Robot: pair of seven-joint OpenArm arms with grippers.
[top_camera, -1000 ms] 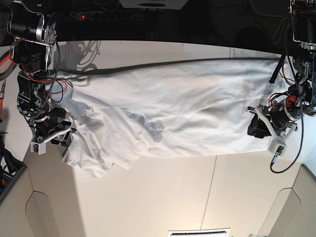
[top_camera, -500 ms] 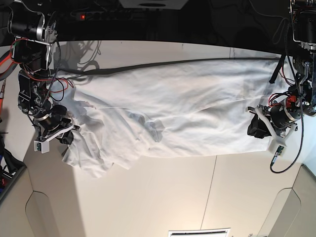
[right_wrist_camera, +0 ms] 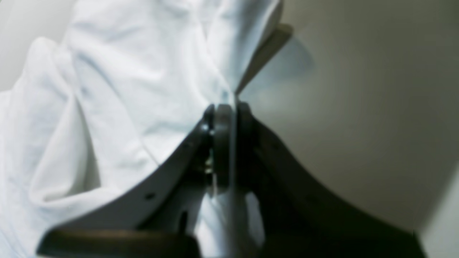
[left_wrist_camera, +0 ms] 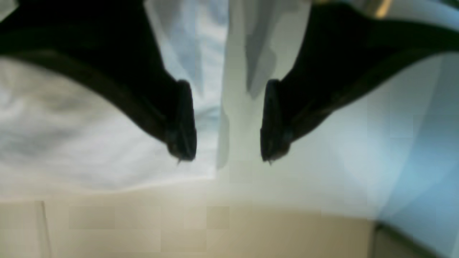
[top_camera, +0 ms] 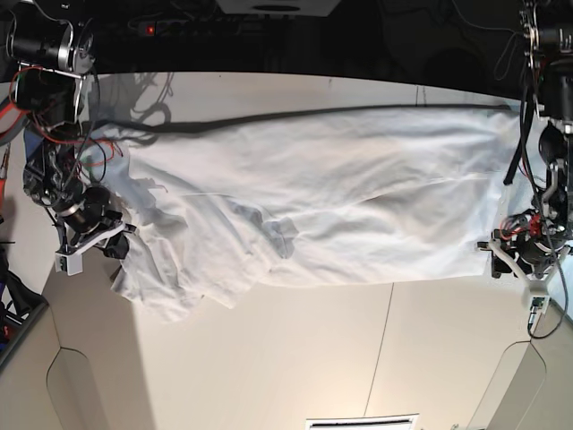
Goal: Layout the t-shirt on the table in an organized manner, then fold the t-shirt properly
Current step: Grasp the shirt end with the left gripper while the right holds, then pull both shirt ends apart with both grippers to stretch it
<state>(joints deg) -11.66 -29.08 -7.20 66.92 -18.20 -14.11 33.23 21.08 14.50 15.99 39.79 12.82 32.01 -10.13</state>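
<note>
Shirt (top_camera: 313, 215) lay spread wide across counter (top_camera: 295, 358), bunched and wrinkled at left end, flatter toward right. Right gripper (right_wrist_camera: 224, 118) pressed together, pinching shirt edge at left end, cloth running between its fingers. Left gripper (left_wrist_camera: 224, 122) spread, fingers (left_wrist_camera: 183, 122) apart above shirt's right edge, holding nothing. Thin dark seam (top_camera: 380, 345) crossed near part of counter.

The near half of the tabletop (top_camera: 295, 358) lies bare, open to either hand. The shirt (top_camera: 340, 206) spreads across the far half, bunched and raised at its left end. The right hand (top_camera: 112, 248) crowds that bunched end; the left hand (top_camera: 501, 255) stands off the opposite edge.
</note>
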